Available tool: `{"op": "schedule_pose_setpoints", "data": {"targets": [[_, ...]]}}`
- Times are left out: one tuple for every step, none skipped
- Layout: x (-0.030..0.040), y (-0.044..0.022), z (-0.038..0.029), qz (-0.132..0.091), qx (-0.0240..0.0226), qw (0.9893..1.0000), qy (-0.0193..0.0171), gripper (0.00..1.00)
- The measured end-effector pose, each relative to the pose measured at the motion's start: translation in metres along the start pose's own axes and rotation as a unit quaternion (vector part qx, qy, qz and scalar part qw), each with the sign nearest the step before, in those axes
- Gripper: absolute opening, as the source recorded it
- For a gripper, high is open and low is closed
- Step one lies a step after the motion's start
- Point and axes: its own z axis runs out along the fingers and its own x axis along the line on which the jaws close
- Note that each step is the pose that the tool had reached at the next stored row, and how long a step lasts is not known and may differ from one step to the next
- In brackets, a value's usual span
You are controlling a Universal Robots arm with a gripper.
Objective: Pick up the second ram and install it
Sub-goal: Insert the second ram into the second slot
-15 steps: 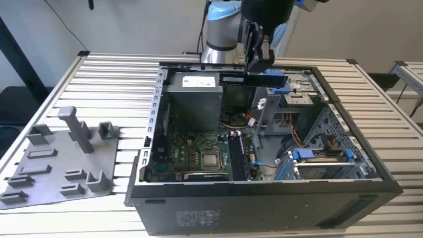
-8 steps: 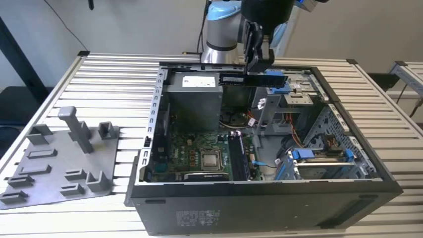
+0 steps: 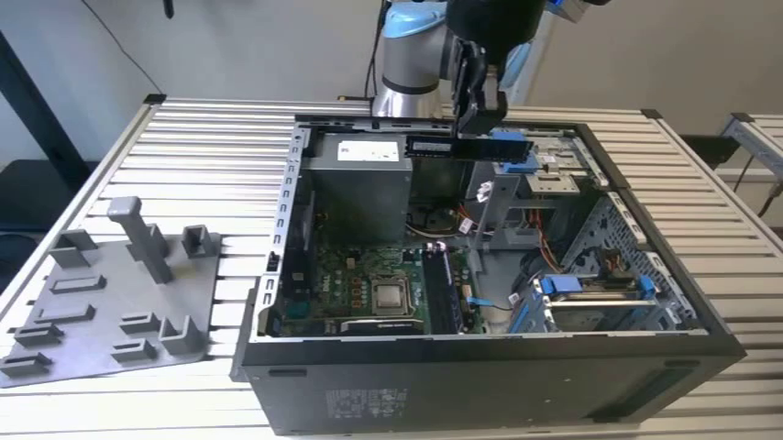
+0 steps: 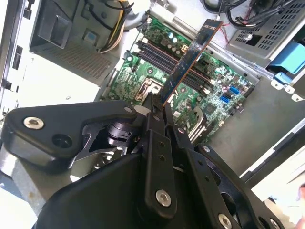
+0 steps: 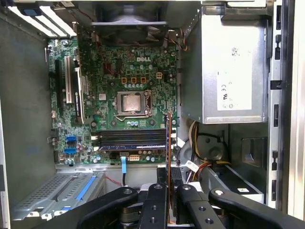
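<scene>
The second ram [image 3: 471, 145] is a long dark stick held level above the open computer case [image 3: 490, 367], over its far side. My gripper [image 3: 479, 115] is shut on it from above. In the second wrist view the ram [image 4: 190, 57] juts out from between the black fingers [image 4: 151, 119], with the gripper [image 4: 158, 106] clamped near its middle. In the first wrist view the ram [image 5: 168, 143] appears edge-on above the gripper [image 5: 169, 179]. Below it lie the motherboard's long black memory slots [image 5: 131, 137], also seen from outside [image 3: 441, 289].
A grey tray [image 3: 73, 344] with an upright post [image 3: 141, 234] lies on the slatted table at the exterior view's left. Inside the case are a grey power supply [image 5: 233, 71], the processor socket [image 5: 131, 102], a drive cage with blue clips [image 3: 588, 293] and loose cables [image 5: 195, 138].
</scene>
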Motion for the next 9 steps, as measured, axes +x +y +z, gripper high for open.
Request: {"op": "schedule_pose_setpoints", "data": {"targets": [[0.0000, 0.0000, 0.0000, 0.004, 0.0002, 1.0000, 0.0000, 0.14], [0.0000, -0.0001, 0.0000, 0.009, 0.0004, 1.0000, 0.0000, 0.14], [0.0001, 0.0000, 0.0001, 0.016, 0.0006, 0.9999, 0.0000, 0.14], [0.0001, 0.0000, 0.0000, 0.023, 0.0009, 0.9997, 0.0001, 0.14], [0.0001, 0.0000, 0.0001, 0.030, 0.0012, 0.9995, 0.0001, 0.14], [0.0000, 0.0000, 0.0002, 0.038, 0.0015, 0.9993, 0.0000, 0.14], [0.0001, 0.0000, 0.0003, 0.046, 0.0018, 0.9989, 0.0000, 0.14], [0.0001, 0.0000, 0.0004, 0.053, 0.0021, 0.9986, 0.0000, 0.14], [0.0001, 0.0000, 0.0004, 0.061, 0.0024, 0.9981, 0.0001, 0.14]]}}
